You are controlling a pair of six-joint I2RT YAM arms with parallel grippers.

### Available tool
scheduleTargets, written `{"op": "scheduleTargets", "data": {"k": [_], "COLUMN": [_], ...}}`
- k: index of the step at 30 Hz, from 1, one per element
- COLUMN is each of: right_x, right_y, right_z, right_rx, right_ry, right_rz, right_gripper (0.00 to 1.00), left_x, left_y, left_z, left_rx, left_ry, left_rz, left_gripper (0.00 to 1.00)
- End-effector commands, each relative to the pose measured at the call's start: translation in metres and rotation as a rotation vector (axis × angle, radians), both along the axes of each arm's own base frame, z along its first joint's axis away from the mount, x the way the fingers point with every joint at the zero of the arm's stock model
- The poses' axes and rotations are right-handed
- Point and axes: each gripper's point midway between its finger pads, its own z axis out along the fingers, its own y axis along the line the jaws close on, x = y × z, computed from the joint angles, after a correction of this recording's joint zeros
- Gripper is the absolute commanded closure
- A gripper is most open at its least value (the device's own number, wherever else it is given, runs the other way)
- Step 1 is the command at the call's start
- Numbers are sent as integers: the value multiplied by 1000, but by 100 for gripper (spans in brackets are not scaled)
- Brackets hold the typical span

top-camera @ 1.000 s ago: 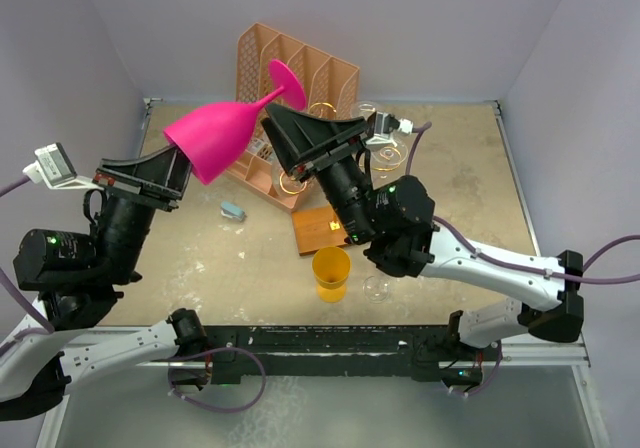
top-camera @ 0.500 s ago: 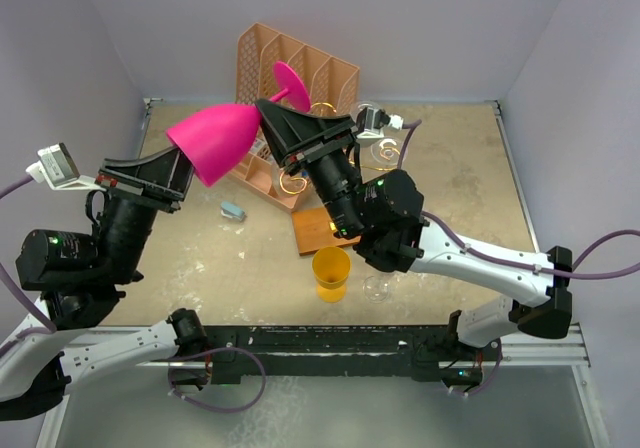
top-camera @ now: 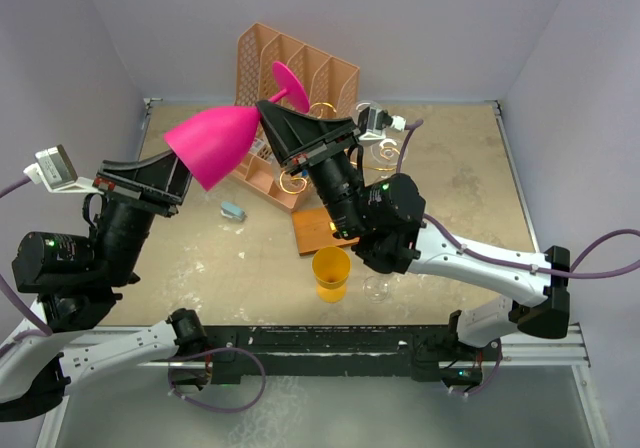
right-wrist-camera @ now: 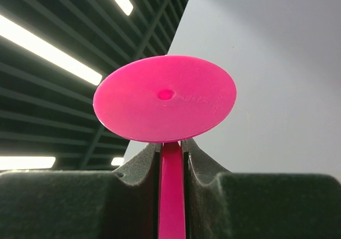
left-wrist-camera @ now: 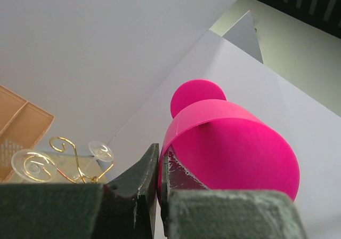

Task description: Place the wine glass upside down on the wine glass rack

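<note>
Pink wine glass (top-camera: 215, 148), stem inside right gripper (right-wrist-camera: 171, 146)

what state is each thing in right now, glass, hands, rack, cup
wine glass, held in the air between both hands, tilted, not yet hung
left hand, shut on the bowl's rim
right hand, shut on the stem
wine glass rack, standing upright
orange cup, upright, mouth up

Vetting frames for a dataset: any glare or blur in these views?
Right wrist: ceiling light strips blow out; the wine glass foot is crisp, the fingers slightly soft. Left wrist: near fingers slightly soft, bowl evenly lit. Top external: even, sharp.
</note>
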Motion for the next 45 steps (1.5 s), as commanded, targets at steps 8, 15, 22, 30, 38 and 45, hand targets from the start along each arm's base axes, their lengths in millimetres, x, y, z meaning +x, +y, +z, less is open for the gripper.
{"op": "scheduleTargets", "data": {"k": [8,15,22,30,38,45], "right_x": [-1,5,6,8,-2,-22], "right_y": [-25,-17,-22,-48,-55,-18], "right_z": [37,40,36,28,15,-10], "right_rx": [120,100,96,33,-237,-549], "right_ry": [-26,-20,-31,-80,-254,-531], "right_rz": [-41,-71,-92,-224,-338,-313], "right_gripper": [80,70,100,100,100,100], "left_x": [-7,-8,-9,-6,-14,-24], "left_y": [-16,-22,-17,-1,34,43], "left_z": [-7,-15,-18,-37,-50,-24], "left_rx": [85,113,109,158,179,95], "left_ry": [-30,-20,-6,69,179,222], "left_rz": [-65,-86,-79,-29,22,-25], "left_gripper": [100,100,100,60,52,51]}}
